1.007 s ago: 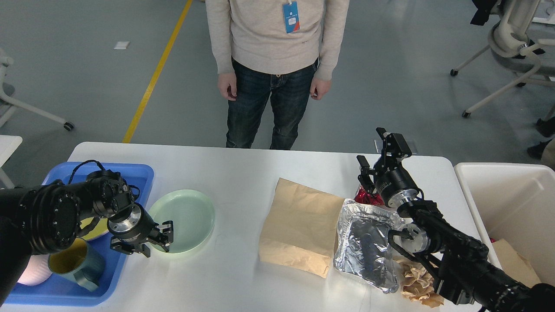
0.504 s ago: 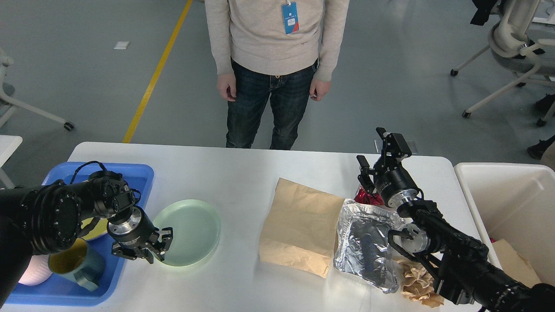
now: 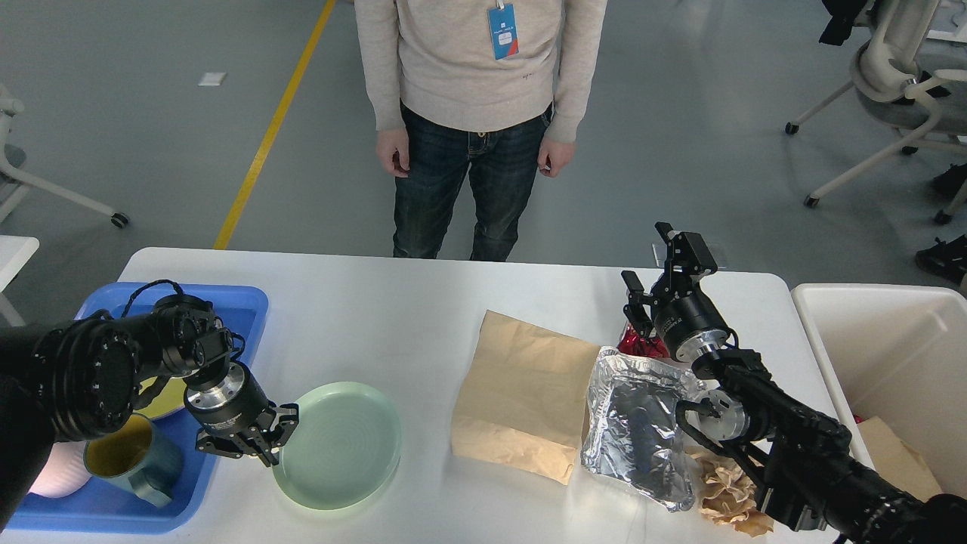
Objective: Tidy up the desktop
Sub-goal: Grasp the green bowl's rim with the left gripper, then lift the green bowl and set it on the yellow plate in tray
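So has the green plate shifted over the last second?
Yes. The green plate slid toward the robot and slightly right, nearer the paper bag, with the left gripper at its rim.

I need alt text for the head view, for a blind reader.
The left gripper grips the rim of a pale green plate on the white desktop, beside a blue tray. The right gripper hovers open above a foil bag.
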{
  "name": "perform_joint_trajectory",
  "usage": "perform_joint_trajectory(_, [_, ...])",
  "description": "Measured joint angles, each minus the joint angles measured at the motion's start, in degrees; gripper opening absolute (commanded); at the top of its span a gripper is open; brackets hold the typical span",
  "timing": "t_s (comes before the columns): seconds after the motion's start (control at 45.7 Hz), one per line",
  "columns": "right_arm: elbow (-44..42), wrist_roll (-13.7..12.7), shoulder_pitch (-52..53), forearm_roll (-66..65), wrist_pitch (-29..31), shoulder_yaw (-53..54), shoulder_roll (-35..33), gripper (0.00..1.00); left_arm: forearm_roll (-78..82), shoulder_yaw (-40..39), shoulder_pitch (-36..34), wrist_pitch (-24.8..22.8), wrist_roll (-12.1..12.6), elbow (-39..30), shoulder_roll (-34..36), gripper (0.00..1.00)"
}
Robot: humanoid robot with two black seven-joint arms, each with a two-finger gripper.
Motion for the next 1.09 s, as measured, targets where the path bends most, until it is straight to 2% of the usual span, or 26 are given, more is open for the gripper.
perform_joint_trajectory(0.241, [0.0, 0.0, 0.0, 0.0, 0.0, 0.0, 0.0, 1.00, -0.1, 0.0, -2.8, -3.6, 0.0, 0.0, 0.6, 0.00])
perform_joint_trajectory(0.744, [0.0, 0.0, 0.0, 0.0, 0.0, 0.0, 0.0, 1.00, 0.0, 0.4, -11.1, -5.6, 0.0, 0.0, 3.1, 0.00])
perform_joint_trajectory(0.963, [0.0, 0.0, 0.0, 0.0, 0.0, 0.0, 0.0, 1.00, 0.2, 0.2, -17.8, -5.6, 0.0, 0.0, 5.0, 0.00])
perform_joint_trajectory(1.095, [0.0, 0.0, 0.0, 0.0, 0.0, 0.0, 0.0, 1.00, 0.5, 0.8, -24.3, -5.6, 0.0, -0.9, 6.8, 0.00])
